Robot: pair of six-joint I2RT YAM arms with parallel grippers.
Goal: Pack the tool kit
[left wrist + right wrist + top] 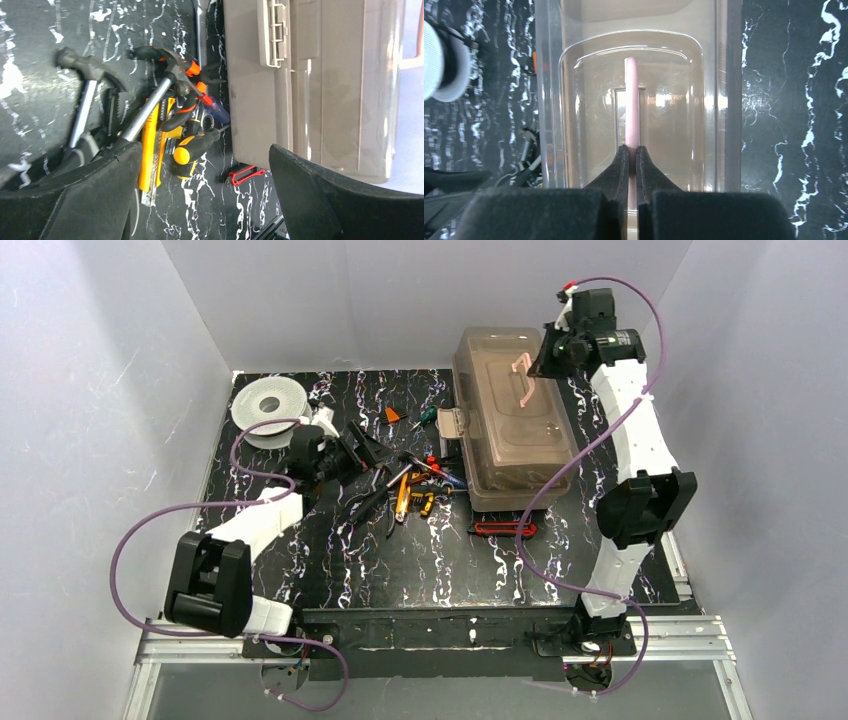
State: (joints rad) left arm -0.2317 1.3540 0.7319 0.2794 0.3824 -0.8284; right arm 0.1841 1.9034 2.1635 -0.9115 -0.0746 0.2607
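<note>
The tan toolbox (510, 420) with its translucent brown lid stands at the back right of the table, lid down. My right gripper (540, 362) is shut on its pale pink handle (631, 100), which stands upright between my pads. A pile of tools (405, 485) lies left of the box: a hammer (150, 107), pliers, a yellow-and-black screwdriver (192, 150) and a yellow tool (150, 150). My left gripper (205, 200) is open and empty, just left of the pile. The box's latch (272, 32) faces the pile.
A round grey-white spool (268, 405) sits at the back left. A red tool (503, 528) lies in front of the toolbox. An orange piece (392, 414) and a green-handled screwdriver (427, 414) lie behind the pile. White walls close in the table.
</note>
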